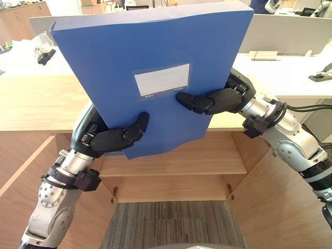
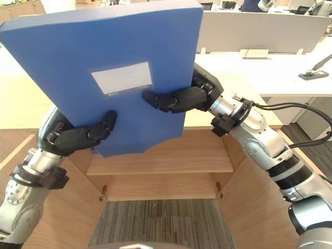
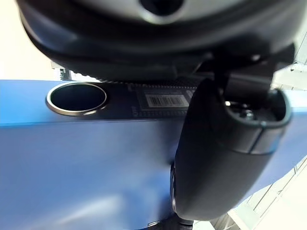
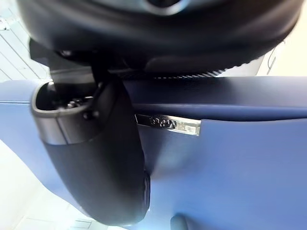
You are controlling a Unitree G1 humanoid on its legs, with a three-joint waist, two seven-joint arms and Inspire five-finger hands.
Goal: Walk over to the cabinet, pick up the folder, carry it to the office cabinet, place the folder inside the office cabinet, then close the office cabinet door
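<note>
Left hand and right hand each grip the blue folder at opposite edges, with thumbs pressed across its front cover. It is held tilted above an open wooden cabinet. Grey carpet lies below and white desks stand behind. The cover carries a pale label pocket.

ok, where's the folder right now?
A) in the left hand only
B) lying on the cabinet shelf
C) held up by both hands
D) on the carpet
C: the blue folder is up off the shelf, pinched at its lower corner by the left hand and at its side edge by the right hand.
</note>
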